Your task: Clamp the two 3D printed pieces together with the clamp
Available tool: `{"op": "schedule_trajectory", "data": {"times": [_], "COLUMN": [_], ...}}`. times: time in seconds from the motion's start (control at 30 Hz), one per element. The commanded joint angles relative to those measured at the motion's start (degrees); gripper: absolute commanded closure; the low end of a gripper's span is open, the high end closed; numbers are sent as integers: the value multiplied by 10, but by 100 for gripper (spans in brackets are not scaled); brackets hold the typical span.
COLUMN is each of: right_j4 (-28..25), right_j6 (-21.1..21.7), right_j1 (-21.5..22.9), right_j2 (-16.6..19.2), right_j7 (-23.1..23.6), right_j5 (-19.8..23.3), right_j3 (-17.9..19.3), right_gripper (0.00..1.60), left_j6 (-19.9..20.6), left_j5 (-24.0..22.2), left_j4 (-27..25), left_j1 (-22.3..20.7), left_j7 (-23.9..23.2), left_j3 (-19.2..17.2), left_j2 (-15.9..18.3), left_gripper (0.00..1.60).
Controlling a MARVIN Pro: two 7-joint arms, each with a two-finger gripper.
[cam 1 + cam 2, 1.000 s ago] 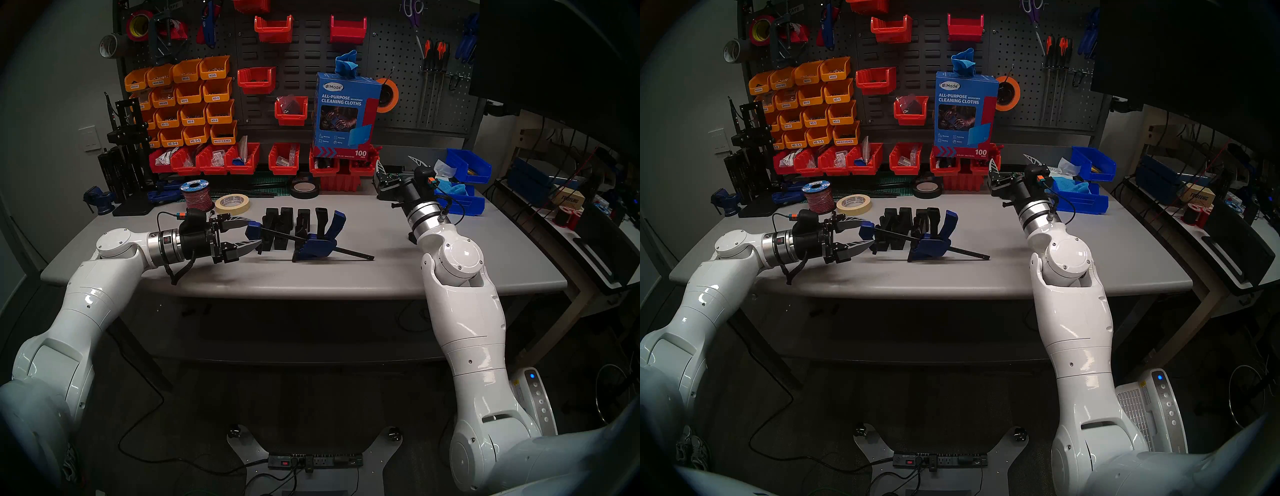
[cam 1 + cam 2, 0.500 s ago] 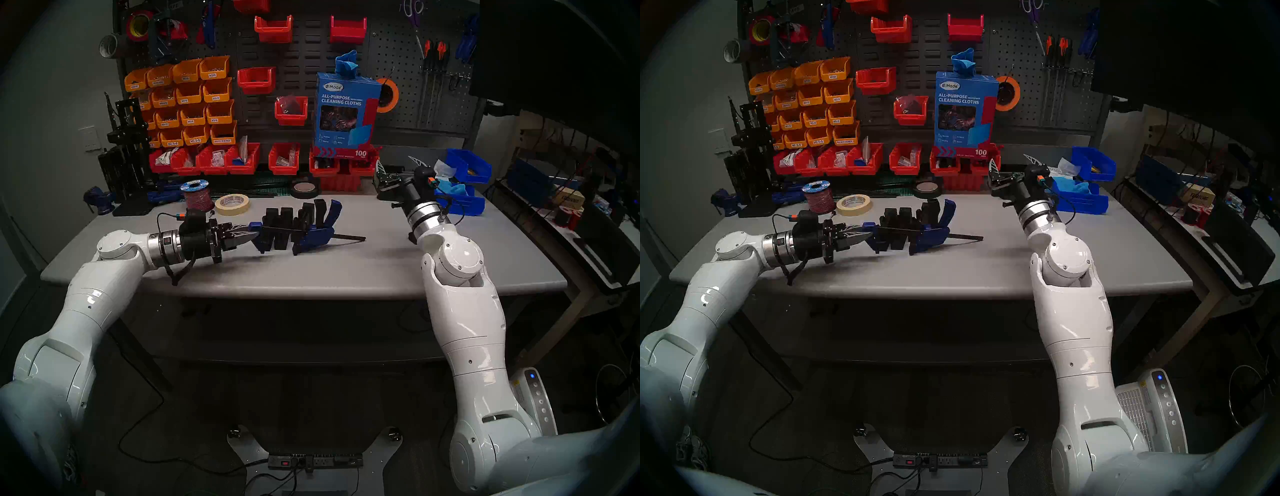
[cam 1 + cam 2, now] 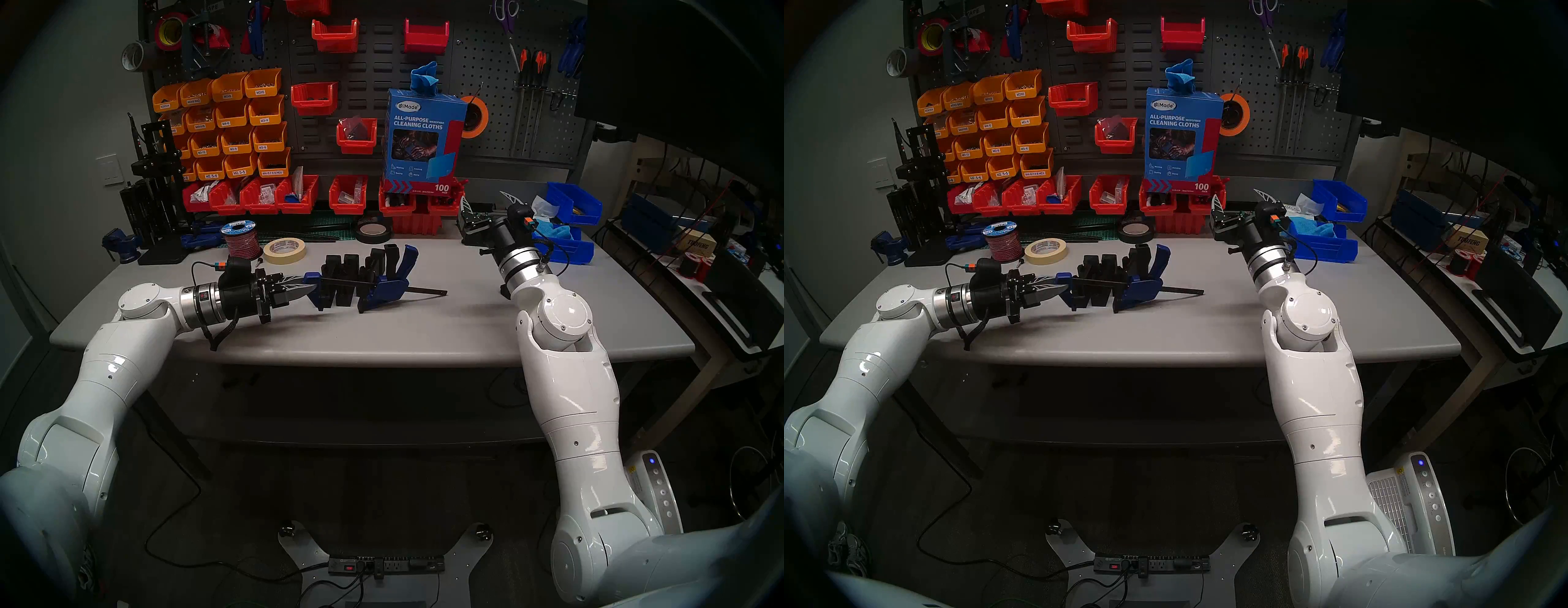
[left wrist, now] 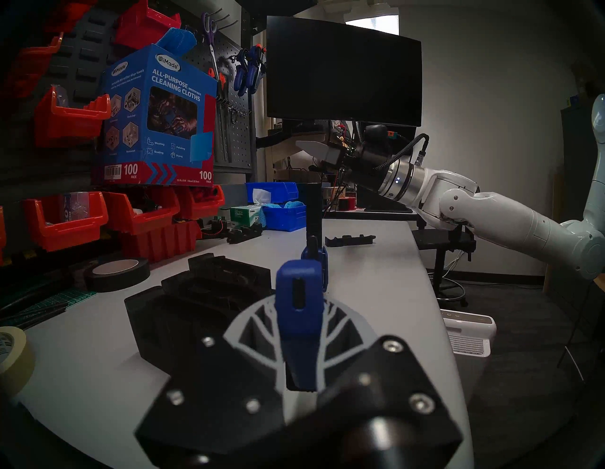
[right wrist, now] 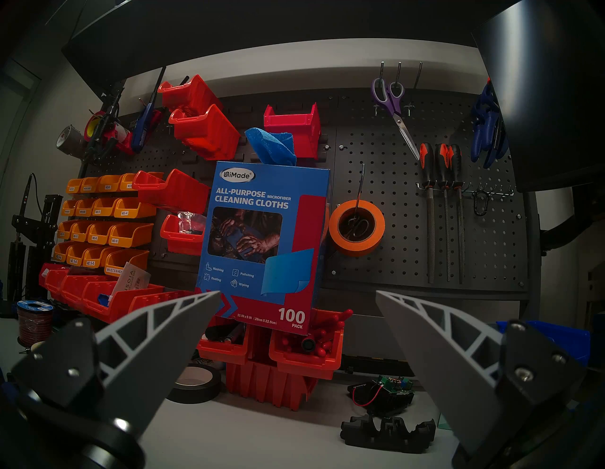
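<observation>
The left wrist view is showing what the head views are not: the left end effector (image 4: 299, 327) gripping the clamp's (image 3: 373, 288) blue end jaw, with a finger (image 4: 252, 324) pressing on each side of it. From the head views the same end effector (image 3: 307, 288) is only looking closed at the bar's left end. The right wrist view is showing the right end effector (image 5: 296, 314) with its fingers standing wide apart and nothing between them, facing the cloth box (image 5: 262, 242); a low notched black strip (image 5: 388, 434) is lying on the surface (image 5: 278, 435) below it.

There are two black pieces (image 3: 358, 276) and one clamp. The pieces are sitting side by side mid-surface (image 3: 424, 335), just behind the bar, between the two blue jaws. The clamp is stretching rightward from the left end effector, handle leaning up and back, bar tip pointing right. The right end effector (image 3: 488, 203) is hanging well apart from all of it, near the blue bins (image 3: 568, 225).
</observation>
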Motion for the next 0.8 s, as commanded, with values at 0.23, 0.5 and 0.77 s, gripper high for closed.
{"op": "schedule_trajectory", "data": {"times": [0.23,0.5,0.77], "right_j4": [-20,-20,-20], "right_j6": [-3,-3,-3], "right_j1": [16,16,16], "right_j2": [0,0,0], "right_j7": [1,1,1], "right_j5": [0,0,0], "right_j3": [-1,-1,-1], "right_gripper": [0,0,0], "left_j6": [5,9,11], "left_j5": [-18,-19,-21], "left_j4": [-19,-30,-44], "left_j1": [-10,0,12], "left_j7": [1,4,10], "left_j3": [-22,-30,-39], "left_j2": [-1,-2,-2], "left_gripper": [160,160,160]}}
